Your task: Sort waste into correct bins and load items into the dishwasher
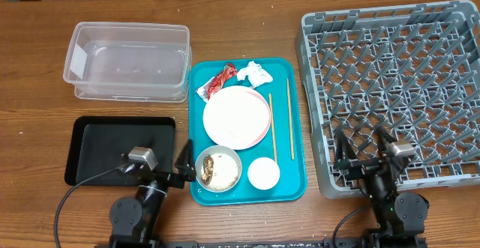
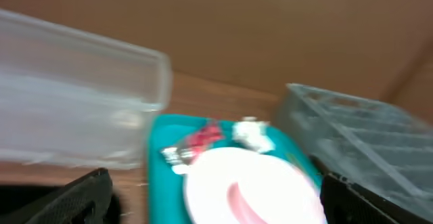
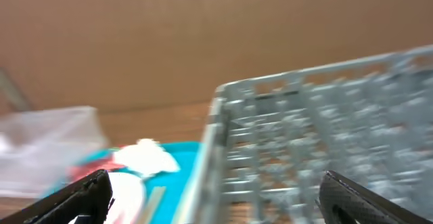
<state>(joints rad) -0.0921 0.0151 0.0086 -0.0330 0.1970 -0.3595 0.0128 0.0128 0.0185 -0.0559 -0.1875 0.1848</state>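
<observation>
Overhead: nothing appears sorted yet. The wrapper (image 1: pixel 217 81), tissue (image 1: pixel 255 73), plate (image 1: pixel 236 118), chopsticks (image 1: pixel 272 128), cup (image 1: pixel 263 173) and a bowl (image 1: pixel 235 170) of scraps (image 1: pixel 217 169) all sit on the teal tray (image 1: pixel 296 150) at mid-table. The tub (image 1: pixel 127 61) at the far-left corner, the black tray (image 1: pixel 120 150) by the near edge on the left and the rack (image 1: pixel 390 76) along the right edge hold nothing. The left gripper (image 1: pixel 186 169) hovers at the teal tray's near-left corner, just beside the bowl. The right gripper (image 1: pixel 361 147) hangs over the rack's near-left corner. Left wrist: the fingers (image 2: pixel 81 200) are spread wide and released, holding nothing, with plate, wrapper and tissue ahead in blur. Right wrist: its fingers (image 3: pixel 74 200) are likewise parted and unladen, facing the rack's rim. The task looks to be at its opening reach. The likely next move is for the left arm to close on the bowl's rim or a piece of waste and lift it level, so that no scraps spill.
</observation>
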